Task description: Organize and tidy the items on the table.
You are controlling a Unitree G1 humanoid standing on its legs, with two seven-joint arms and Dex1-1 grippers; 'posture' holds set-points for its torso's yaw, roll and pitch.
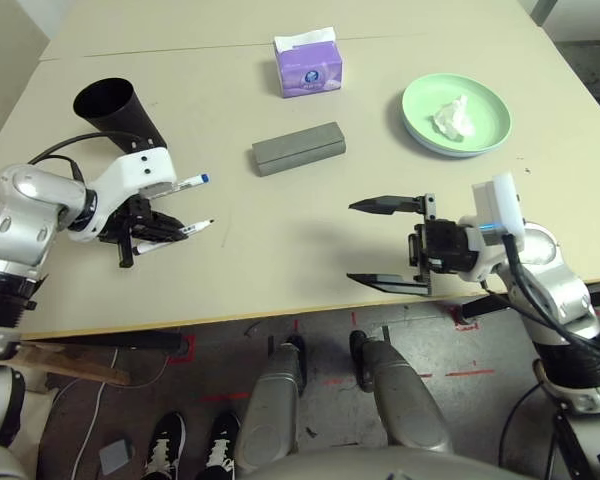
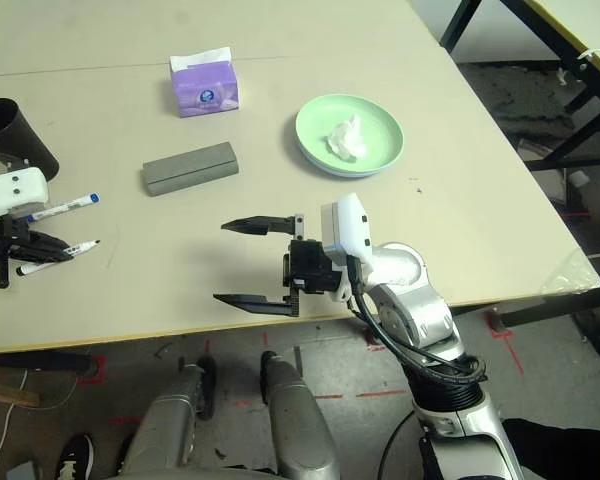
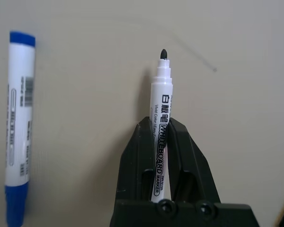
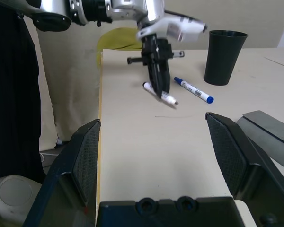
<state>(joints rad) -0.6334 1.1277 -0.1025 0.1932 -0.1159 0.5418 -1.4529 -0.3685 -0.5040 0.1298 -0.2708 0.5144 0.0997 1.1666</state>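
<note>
Right gripper (image 1: 390, 245) hung wide open, empty, at near table (image 1: 280, 270) edge. Left gripper (image 3: 162, 142) pinched uncapped black marker (image 3: 161, 142); blue marker (image 1: 192, 181) beside, cup (image 1: 115, 110) behind. Tissue (image 1: 452, 118) sat on plate (image 1: 485, 140). Tidying barely begun.

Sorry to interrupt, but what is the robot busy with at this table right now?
It is tidying the table. Its left gripper is closed on the uncapped black marker, with the blue marker lying just beside it near the black cup. The right gripper hovers open and empty. The grey glasses case, tissue box and green plate holding a crumpled tissue sit farther back.
</note>
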